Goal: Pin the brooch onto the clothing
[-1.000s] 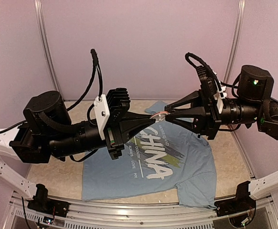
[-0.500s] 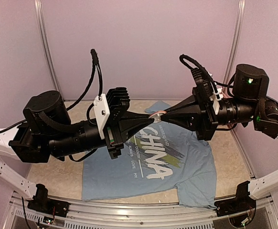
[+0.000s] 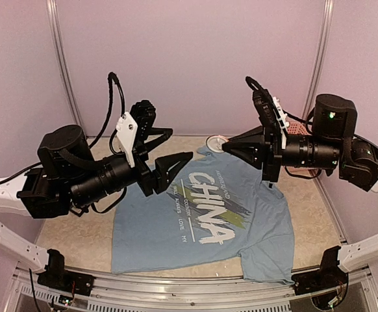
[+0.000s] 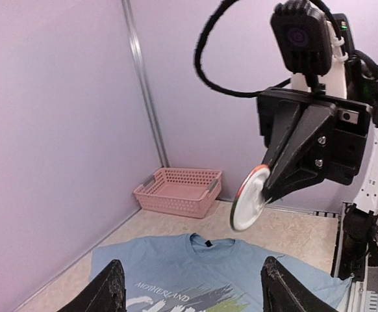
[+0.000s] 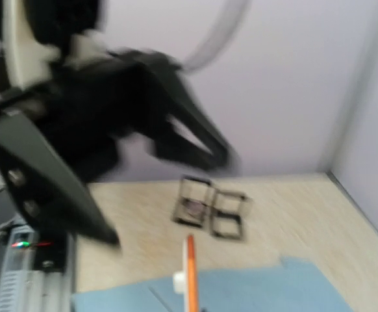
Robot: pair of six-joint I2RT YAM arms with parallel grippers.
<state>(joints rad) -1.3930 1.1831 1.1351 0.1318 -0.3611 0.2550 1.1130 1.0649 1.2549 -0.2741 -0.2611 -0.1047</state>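
The brooch (image 3: 214,141), a round white disc with an orange rim, hangs in the air above the collar of the clothing (image 3: 202,214). My right gripper (image 3: 225,147) is shut on the brooch's edge. In the left wrist view the brooch (image 4: 250,198) sits tilted between the right fingers (image 4: 281,174), above the light blue T-shirt (image 4: 189,263). My left gripper (image 3: 181,143) stands open and empty, drawn back to the left of the brooch, its fingers (image 4: 108,290) wide apart. The right wrist view is blurred and shows the brooch (image 5: 190,273) edge-on.
A pink basket (image 4: 179,190) stands in the far right corner by the wall, partly behind the right arm (image 3: 319,149). A small open black box (image 5: 212,208) lies on the beige table (image 3: 85,240) beyond the shirt. Purple walls close in three sides.
My left gripper has let go of the brooch, opened and pulled back to the left. My right gripper has shut on the brooch and now holds it alone.
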